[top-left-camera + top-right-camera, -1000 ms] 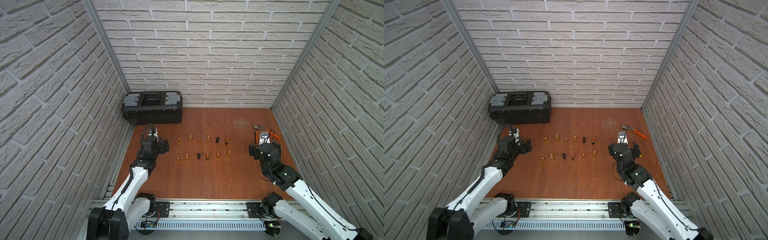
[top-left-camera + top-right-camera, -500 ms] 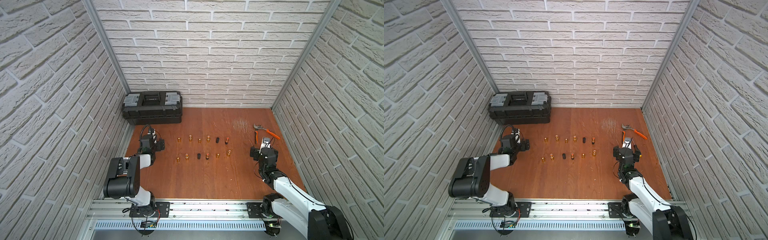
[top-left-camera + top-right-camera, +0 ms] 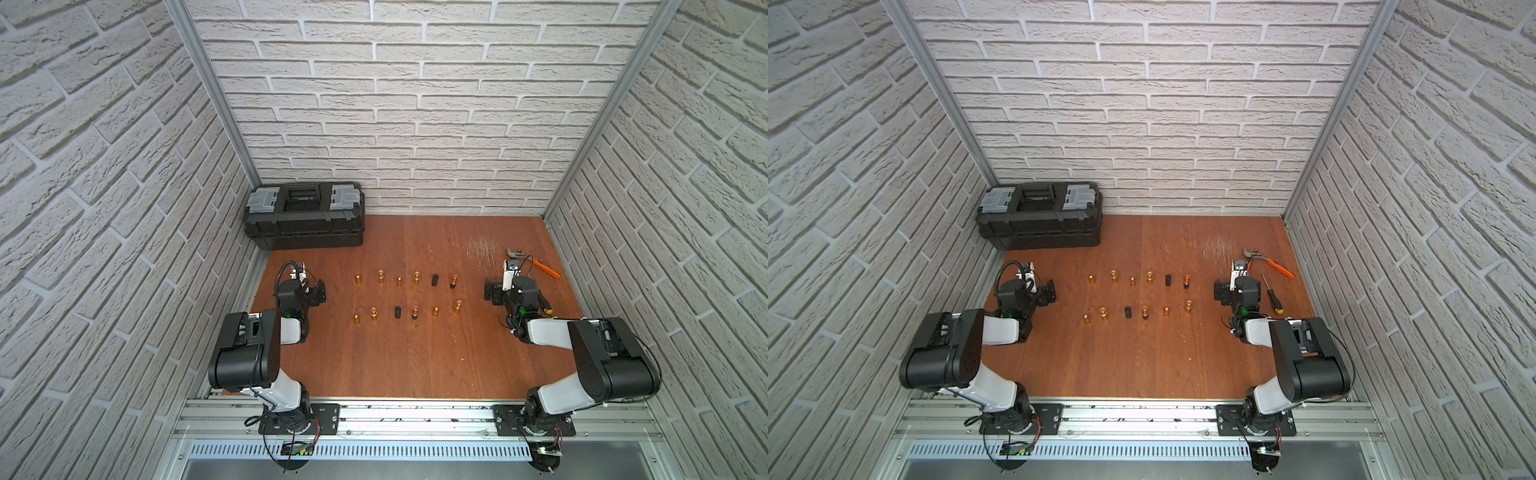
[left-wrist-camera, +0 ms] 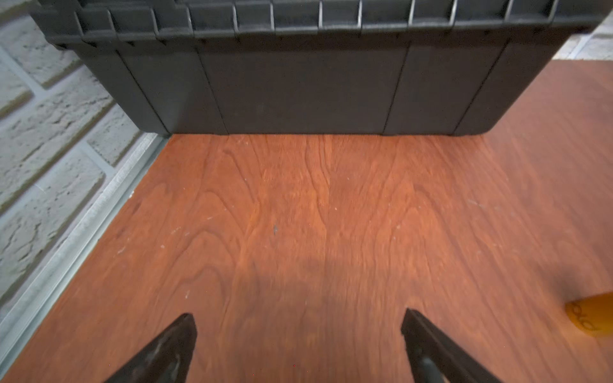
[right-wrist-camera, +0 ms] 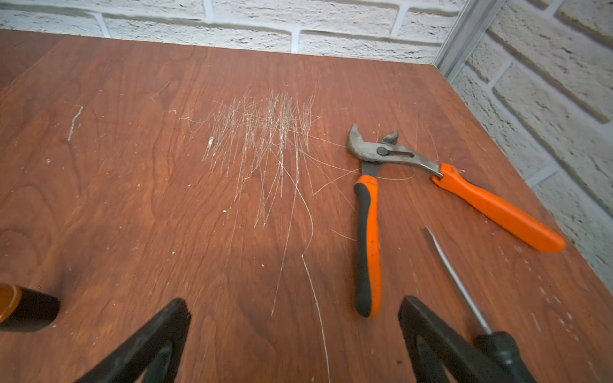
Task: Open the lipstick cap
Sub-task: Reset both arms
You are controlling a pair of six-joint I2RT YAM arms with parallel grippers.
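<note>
Several small lipsticks stand in two rows mid-table in both top views, most gold (image 3: 380, 276) (image 3: 1113, 276), a few with black caps (image 3: 435, 280) (image 3: 1128, 312), some showing a red tip (image 3: 454, 281). My left gripper (image 3: 318, 291) (image 3: 1051, 292) (image 4: 297, 316) sits low at the table's left side, open and empty, left of the rows. My right gripper (image 3: 491, 291) (image 3: 1221, 293) (image 5: 293, 301) sits low at the right side, open and empty. A gold lipstick (image 4: 590, 316) shows at the left wrist view's edge, a black-and-gold lipstick (image 5: 26, 311) at the right wrist view's edge.
A black toolbox (image 3: 305, 218) (image 4: 298, 83) stands at the back left, just ahead of my left gripper. Orange-handled pliers (image 5: 368, 232) (image 3: 544, 268) and a screwdriver (image 5: 457, 282) (image 3: 1273, 299) lie beside my right gripper. Brick walls close in on three sides.
Both arms have folded back, elbows rising toward the front rail, while the grippers settled low at the table's two sides. Both grippers stayed open. The lipsticks have not moved.
</note>
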